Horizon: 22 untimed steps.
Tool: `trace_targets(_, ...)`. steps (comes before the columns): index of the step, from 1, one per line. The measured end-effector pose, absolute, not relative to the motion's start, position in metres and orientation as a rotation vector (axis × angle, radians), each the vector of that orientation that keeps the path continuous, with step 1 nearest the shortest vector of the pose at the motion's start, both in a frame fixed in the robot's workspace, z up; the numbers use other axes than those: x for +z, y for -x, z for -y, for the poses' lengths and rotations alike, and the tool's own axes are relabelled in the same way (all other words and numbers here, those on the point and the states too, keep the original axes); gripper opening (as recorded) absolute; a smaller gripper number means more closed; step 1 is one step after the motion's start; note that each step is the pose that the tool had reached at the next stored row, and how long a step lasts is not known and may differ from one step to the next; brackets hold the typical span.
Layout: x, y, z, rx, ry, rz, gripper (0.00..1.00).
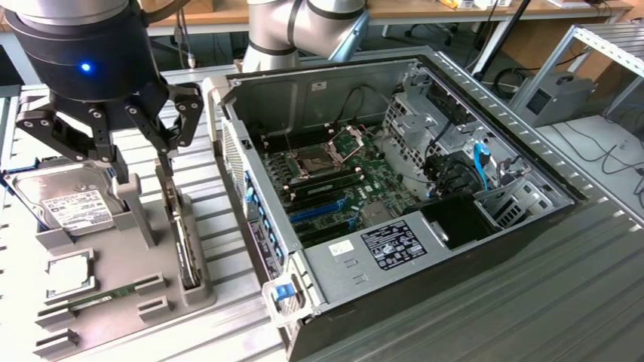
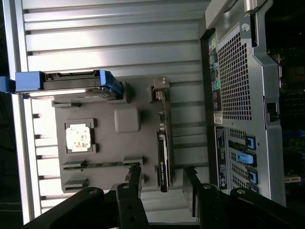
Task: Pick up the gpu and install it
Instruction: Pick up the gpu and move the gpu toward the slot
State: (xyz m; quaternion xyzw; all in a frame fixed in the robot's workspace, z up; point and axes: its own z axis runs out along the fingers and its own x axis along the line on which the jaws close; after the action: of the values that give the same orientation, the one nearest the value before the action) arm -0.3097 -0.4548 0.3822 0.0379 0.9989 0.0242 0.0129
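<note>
With the gripper jaws open and empty above the gpu, which stands on edge in the tray beside the case, a lateral offset could drive a finger onto the card's thin edge.

My gripper hangs with open jaws above the grey holder. In the exterior view, the hard drive stands close at eight o'clock from me. The wall of the computer case rises near at three o'clock, so the lane between them is narrow. The gpu stands on its edge at five o'clock, and a grey block stands just beside it at nine o'clock. Inside the case the blue slots lie uncovered. Cables and a drive cage crowd at three o'clock of them.
</note>
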Motion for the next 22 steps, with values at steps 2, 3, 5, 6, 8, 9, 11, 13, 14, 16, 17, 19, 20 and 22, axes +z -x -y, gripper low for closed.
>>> trace_targets(2,0.381,0.310,0.455,0.078,-0.118,-3.112,0.48)
trace_targets(3,0.380,0.310,0.455,0.081,-0.118,-3.112,0.48)
trace_targets(5,0.378,0.310,0.455,0.089,-0.118,-3.112,0.48)
trace_targets(6,0.376,0.310,0.455,0.092,-0.118,-3.112,0.48)
trace_targets(8,0.371,0.310,0.455,0.096,-0.118,-3.112,0.48)
trace_targets(9,0.370,0.310,0.455,0.098,-0.118,-3.112,0.48)
trace_targets(11,0.368,0.310,0.455,0.101,-0.118,-3.112,0.48)
trace_targets(13,0.366,0.310,0.455,0.102,-0.118,-3.112,0.48)
trace_targets(14,0.366,0.310,0.455,0.103,-0.119,-3.112,0.48)
trace_targets(16,0.364,0.310,0.455,0.103,-0.118,-3.112,0.48)
trace_targets(17,0.363,0.310,0.455,0.104,-0.118,-3.112,0.48)
trace_targets(19,0.362,0.310,0.455,0.105,-0.119,-3.112,0.48)
trace_targets(20,0.362,0.310,0.455,0.105,-0.118,-3.112,0.48)
trace_targets(22,0.360,0.310,0.455,0.106,-0.119,-3.112,0.48)
